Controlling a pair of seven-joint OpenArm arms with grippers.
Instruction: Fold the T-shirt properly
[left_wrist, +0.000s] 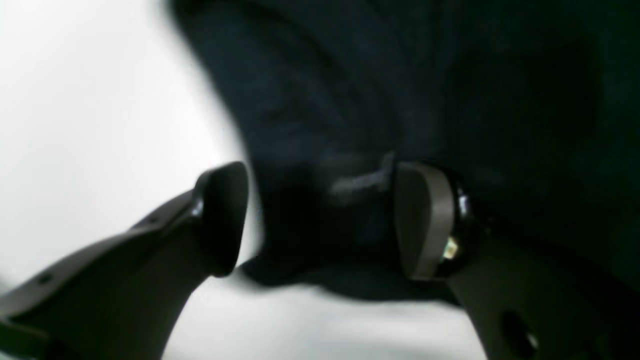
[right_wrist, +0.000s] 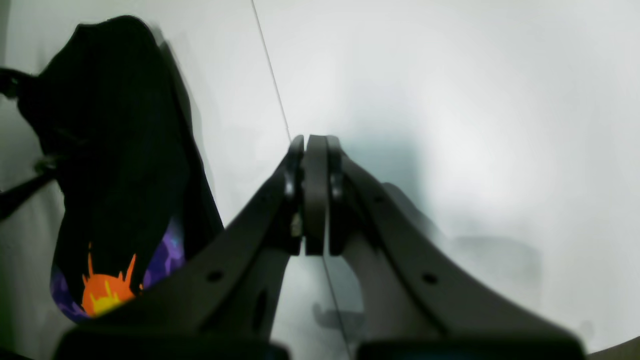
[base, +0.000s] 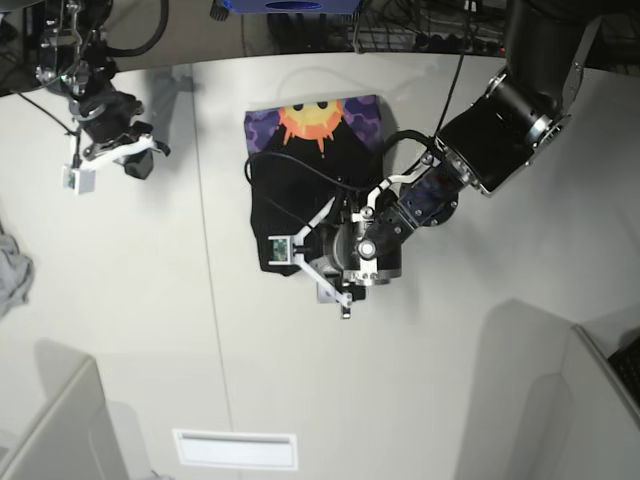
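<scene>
While folded w/ sun print up, T-shirt (base: 300, 190) sits below released left end effector (left_wrist: 320, 220); right end effector (right_wrist: 316, 195) clenched.

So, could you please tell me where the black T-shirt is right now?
In the base view, the folded black cotton T-shirt with its orange sun print lies on the white table near top centre, under the left gripper, well clear of the right gripper.

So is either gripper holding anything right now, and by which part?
Nothing is held. The left gripper stands open above an edge of the black cotton T-shirt; the right gripper is shut on nothing, away from it.
</scene>
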